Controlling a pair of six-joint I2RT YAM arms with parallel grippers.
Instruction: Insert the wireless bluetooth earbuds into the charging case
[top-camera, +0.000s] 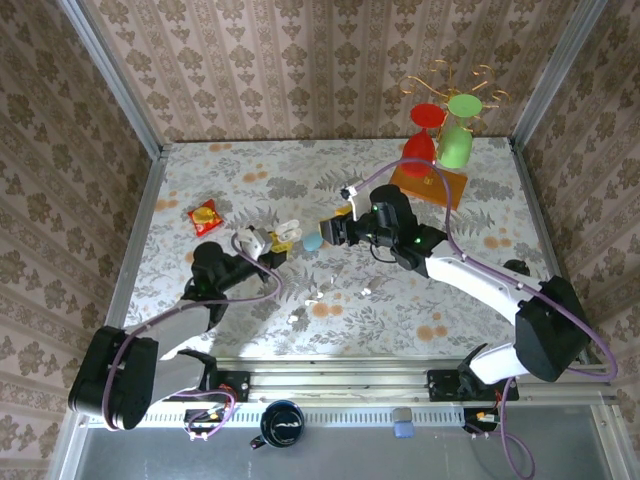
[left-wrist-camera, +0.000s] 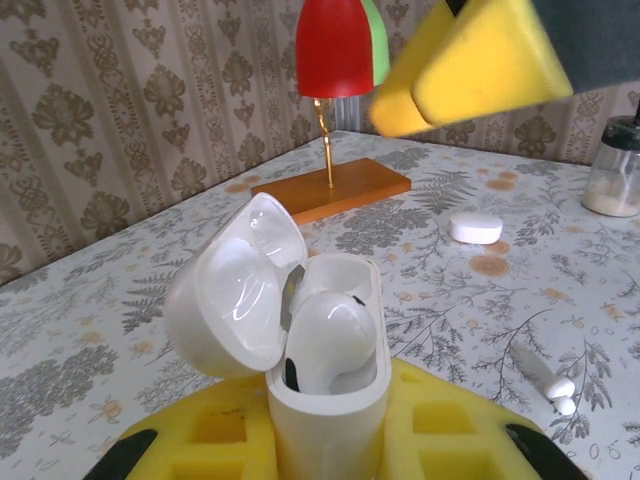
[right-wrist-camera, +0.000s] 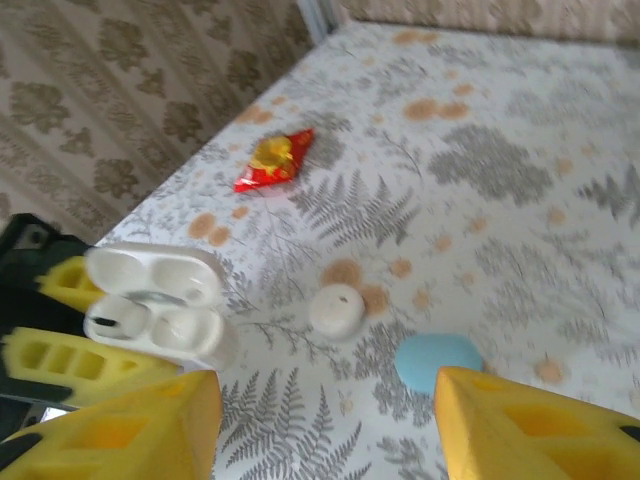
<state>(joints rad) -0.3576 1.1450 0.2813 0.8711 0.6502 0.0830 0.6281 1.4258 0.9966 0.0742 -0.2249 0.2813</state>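
Your left wrist view lets you see right into the charging case (left-wrist-camera: 325, 400). Its lid (left-wrist-camera: 235, 290) is flipped open, and one white earbud (left-wrist-camera: 330, 335) sits inside. From above, the case is too small for you to tell what is in it. The left wrist view also shows a second earbud (left-wrist-camera: 552, 382) lying on the table (left-wrist-camera: 100, 300) near the held case, with a small white oval case (left-wrist-camera: 475, 228) beyond it. Your right wrist view shows a round white disc case (right-wrist-camera: 337, 308) and a light-blue case (right-wrist-camera: 437, 362) on the table.

From above, your left arm (top-camera: 170, 330) reaches from the near left corner toward the middle of the table. Your right arm (top-camera: 480, 280) stretches well above the table from the near right corner toward the same spot. The two grippers point at each other and are close together, with the light-blue case on the table between them. A red snack packet (top-camera: 205, 216) lies to the left of them.

Your left gripper (top-camera: 268, 243) is clamped on the lower part of the charging case and holds it upright. Your right gripper (right-wrist-camera: 330, 430) has its yellow fingers (right-wrist-camera: 530, 420) spread apart with nothing between them. It hangs just to the right of the open case and does not touch it.
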